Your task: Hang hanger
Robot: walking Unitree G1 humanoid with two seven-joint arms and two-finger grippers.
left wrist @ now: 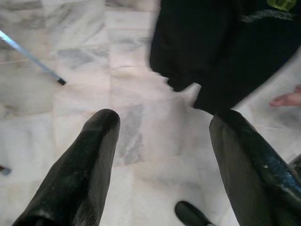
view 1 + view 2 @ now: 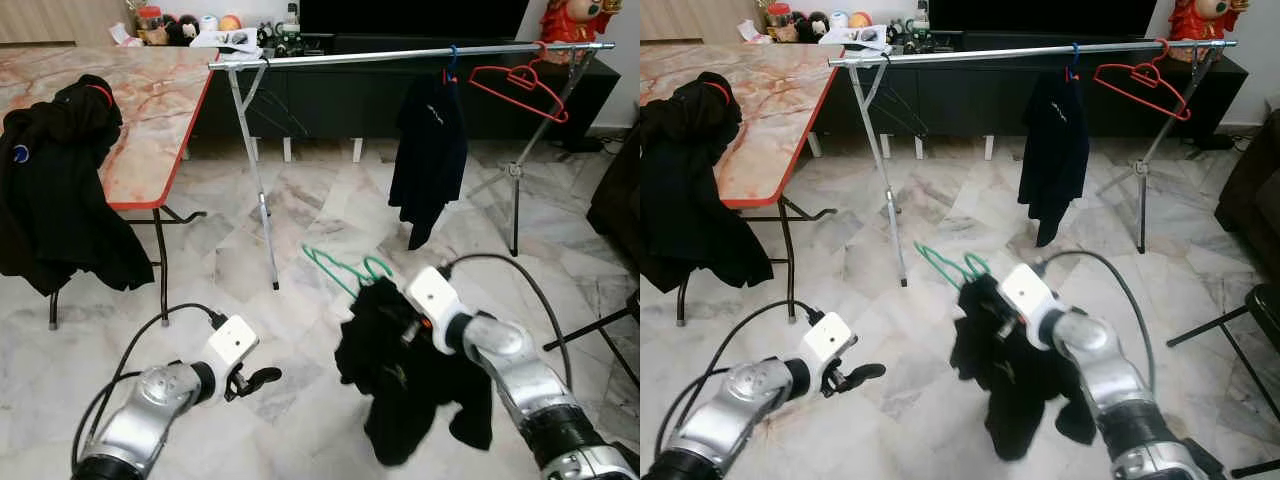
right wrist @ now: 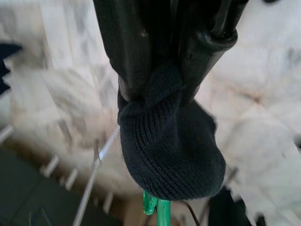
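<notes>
My right gripper (image 3: pixel 162 89) is shut on the knitted collar of a black garment (image 2: pixel 400 390), and the garment's green hanger (image 2: pixel 345 268) sticks out past the fingers. The garment hangs low over the floor, in front of the clothes rail (image 2: pixel 400 55). The silver rail runs across the room at the far side, and on it hang a black shirt (image 2: pixel 430 150) on a blue hanger and an empty red hanger (image 2: pixel 520 85). My left gripper (image 2: pixel 262 378) is low at the left and open, with nothing between its fingers (image 1: pixel 94 155). It is held apart from the garment.
A marble-top table (image 2: pixel 150 100) with a red edge stands at the left, and a black jacket (image 2: pixel 60 190) is draped over its corner. The rail's legs (image 2: pixel 262 210) stand on the marble floor. A dark TV console (image 2: pixel 330 95) lies behind it. Dark furniture (image 2: pixel 615 190) and a black leg (image 2: pixel 600 322) are at the right.
</notes>
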